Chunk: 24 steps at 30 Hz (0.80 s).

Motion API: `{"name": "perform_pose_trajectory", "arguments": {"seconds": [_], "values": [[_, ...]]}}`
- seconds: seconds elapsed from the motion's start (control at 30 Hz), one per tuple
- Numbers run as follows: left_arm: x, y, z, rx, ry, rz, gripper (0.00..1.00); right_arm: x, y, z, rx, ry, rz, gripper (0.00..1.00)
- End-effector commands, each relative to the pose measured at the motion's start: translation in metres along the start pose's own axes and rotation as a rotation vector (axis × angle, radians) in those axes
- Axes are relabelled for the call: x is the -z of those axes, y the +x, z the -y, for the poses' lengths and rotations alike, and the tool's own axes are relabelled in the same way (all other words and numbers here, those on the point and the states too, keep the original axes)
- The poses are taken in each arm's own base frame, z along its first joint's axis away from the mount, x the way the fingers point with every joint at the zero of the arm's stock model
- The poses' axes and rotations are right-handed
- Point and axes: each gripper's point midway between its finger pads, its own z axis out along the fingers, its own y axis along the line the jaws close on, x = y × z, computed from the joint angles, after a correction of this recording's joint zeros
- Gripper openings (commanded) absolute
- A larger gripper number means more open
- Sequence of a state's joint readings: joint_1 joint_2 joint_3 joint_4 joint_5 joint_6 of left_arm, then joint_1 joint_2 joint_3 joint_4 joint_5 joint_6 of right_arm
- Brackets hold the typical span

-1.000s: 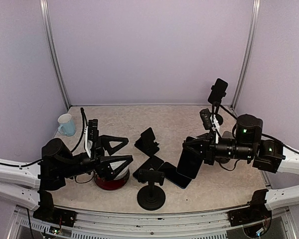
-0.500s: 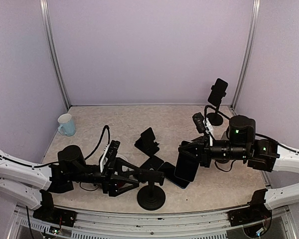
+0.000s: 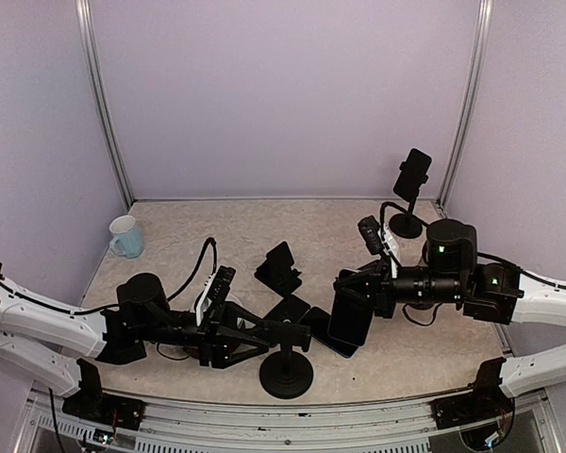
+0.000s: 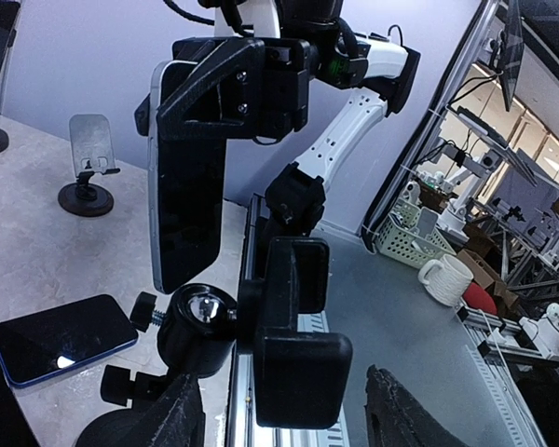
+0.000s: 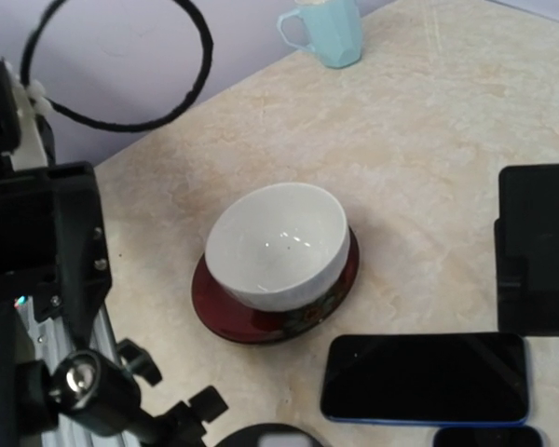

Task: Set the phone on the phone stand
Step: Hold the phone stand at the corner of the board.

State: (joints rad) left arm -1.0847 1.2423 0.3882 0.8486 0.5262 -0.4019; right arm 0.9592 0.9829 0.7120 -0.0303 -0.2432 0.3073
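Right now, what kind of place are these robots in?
Probably a robot lab: the left arm and right arm share a table inside plain wall panels, and another bench with a white mug stands beyond.

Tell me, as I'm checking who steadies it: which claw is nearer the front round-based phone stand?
Left. The left claw straddles the phone stand; the right claw, gripping the phone, hangs apart to its right.

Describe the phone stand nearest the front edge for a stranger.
Look at the middle of the table's near edge. The stand there rises on a short pole from a round black base; the folding stand behind has no pole, and the tall corner stand holds a phone.
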Motion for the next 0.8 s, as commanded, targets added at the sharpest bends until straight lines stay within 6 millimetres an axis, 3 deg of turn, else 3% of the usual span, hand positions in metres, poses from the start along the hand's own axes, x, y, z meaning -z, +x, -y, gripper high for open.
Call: {"name": "perform_pose_trajectory", "arguments": {"seconds": [0.0,0.23,0.47,0.63,0.77], "values": [[-0.0028,-0.019,0.0107,-0.029,0.057,0.048,0.57,0.0041,-0.0334,-0.0089,0.027,-0.032,0.094,0.0],[-0.0054,-0.0237,0.0113,-0.037,0.062,0.05,0.48,0.0031,-0.0336,-0.0088,0.029,-0.033,0.096,0.0],[-0.0087,-0.0185,0.0081,-0.015,0.06,0.034,0.29,0.0007,-0.0336,-0.0094,0.029,-0.039,0.089,0.0],[-0.0097,-0.0186,0.0052,-0.009,0.047,0.038,0.09,0.0025,-0.0341,-0.0083,0.032,-0.031,0.092,0.0],[-0.0095,-0.0243,0.0054,-0.017,0.034,0.06,0.04,0.0041,-0.0341,-0.0128,0.031,-0.054,0.089,0.0]]}}
